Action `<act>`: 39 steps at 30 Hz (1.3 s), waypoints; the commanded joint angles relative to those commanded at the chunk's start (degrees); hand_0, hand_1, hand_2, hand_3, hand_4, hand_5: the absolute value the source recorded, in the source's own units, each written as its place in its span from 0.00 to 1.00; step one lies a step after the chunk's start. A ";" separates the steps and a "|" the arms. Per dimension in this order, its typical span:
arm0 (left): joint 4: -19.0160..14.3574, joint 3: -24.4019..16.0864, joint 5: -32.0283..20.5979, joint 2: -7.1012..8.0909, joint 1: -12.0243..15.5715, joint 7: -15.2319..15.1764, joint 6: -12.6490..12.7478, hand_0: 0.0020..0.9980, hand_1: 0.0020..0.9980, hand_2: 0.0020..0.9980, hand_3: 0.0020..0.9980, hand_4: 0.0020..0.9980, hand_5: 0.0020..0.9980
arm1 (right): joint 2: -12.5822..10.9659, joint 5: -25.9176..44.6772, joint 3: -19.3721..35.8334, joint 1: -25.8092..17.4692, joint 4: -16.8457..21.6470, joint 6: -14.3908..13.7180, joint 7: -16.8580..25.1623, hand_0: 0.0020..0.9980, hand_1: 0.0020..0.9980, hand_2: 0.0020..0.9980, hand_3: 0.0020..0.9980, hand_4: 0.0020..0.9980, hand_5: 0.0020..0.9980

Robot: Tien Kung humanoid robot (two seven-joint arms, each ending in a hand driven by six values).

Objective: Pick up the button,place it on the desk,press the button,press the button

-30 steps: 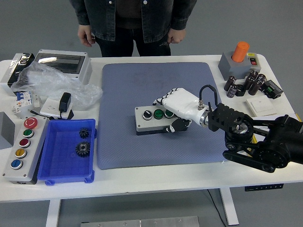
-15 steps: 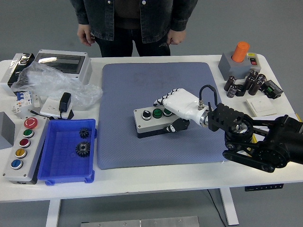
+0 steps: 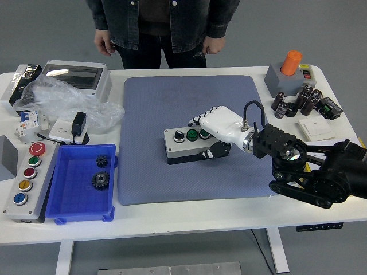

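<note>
A grey three-button box point(image 3: 184, 144) with a black base lies on the blue-grey mat point(image 3: 195, 109), its left end showing a black knob and a green button. My right hand point(image 3: 213, 133), white with black fingertips, comes in from the right and is closed over the box's right end, thumb on the front side and fingers across the top. The box's right part is hidden under the hand. I cannot tell whether the box rests on the mat or is slightly raised. The left arm is out of view.
A blue bin point(image 3: 82, 183) with two black gears sits at front left, beside a grey multi-button panel point(image 3: 26, 180). Plastic bag, enclosure box point(image 3: 77, 79) and adapter at back left. Orange-topped grey box point(image 3: 288, 71), capacitors and wall switch at right. A person point(image 3: 157, 26) stands behind the table, hands at sides.
The hand and box shifted slightly: first a little left and down, then back right and up. The grip looks unchanged.
</note>
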 joint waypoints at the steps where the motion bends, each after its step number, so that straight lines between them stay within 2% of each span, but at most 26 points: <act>1: -0.01 0.00 0.00 0.01 0.01 -0.02 0.02 0.66 0.69 0.62 0.64 0.65 0.35 | -0.03 0.40 0.10 -0.01 0.04 0.12 -0.30 0.73 0.72 0.72 0.67 0.74 0.16; 12: -0.02 0.12 -0.03 -0.03 0.12 -0.07 0.12 0.66 0.69 0.62 0.64 0.65 0.35 | -0.25 3.70 0.93 -0.18 0.22 1.14 -2.58 0.71 0.72 0.72 0.67 0.76 0.17; 13: -0.02 0.10 -0.02 -0.02 0.12 -0.08 0.12 0.66 0.69 0.62 0.64 0.65 0.35 | -0.26 3.55 0.98 -0.18 0.24 1.20 -2.62 0.68 0.72 0.72 0.70 0.86 0.28; 18: 0.01 0.27 -0.17 -0.07 0.16 -0.07 0.11 0.66 0.69 0.62 0.64 0.65 0.35 | -0.33 2.66 1.47 -0.16 0.26 1.52 -2.60 0.68 0.72 0.72 0.70 0.86 0.28; 19: 0.01 0.28 -0.17 -0.07 0.15 -0.06 0.09 0.66 0.69 0.62 0.64 0.65 0.35 | -0.34 2.58 1.58 -0.17 0.22 1.55 -2.52 0.69 0.72 0.73 0.73 0.92 0.35; 24: 0.02 0.23 -0.16 -0.07 0.06 -0.07 0.09 0.66 0.69 0.62 0.64 0.65 0.35 | -0.40 2.37 2.20 -0.18 0.04 2.25 -2.09 0.69 0.72 0.73 0.73 0.92 0.35; 25: 0.00 0.18 -0.10 -0.07 0.04 -0.08 0.09 0.66 0.69 0.62 0.64 0.64 0.35 | -0.39 2.38 2.30 -0.19 -0.03 2.44 -2.06 0.70 0.73 0.74 0.77 1.00 0.45; 30: -0.03 0.09 0.01 -0.05 0.04 -0.09 0.10 0.66 0.69 0.62 0.64 0.64 0.35 | -0.29 2.39 2.25 -0.21 -0.34 3.03 -2.28 0.70 0.73 0.74 0.77 1.00 0.45; 31: -0.03 0.09 0.01 -0.05 0.05 -0.09 0.10 0.66 0.69 0.62 0.64 0.64 0.35 | -0.28 2.34 2.17 -0.22 -0.39 3.09 -2.35 0.75 0.77 0.85 0.90 1.00 0.60; 39: 0.00 0.21 -0.08 -0.10 0.05 -0.09 0.09 0.66 0.69 0.62 0.64 0.64 0.35 | -0.29 1.73 2.04 -0.20 -0.28 3.18 -2.49 0.76 0.78 0.87 0.92 1.00 0.60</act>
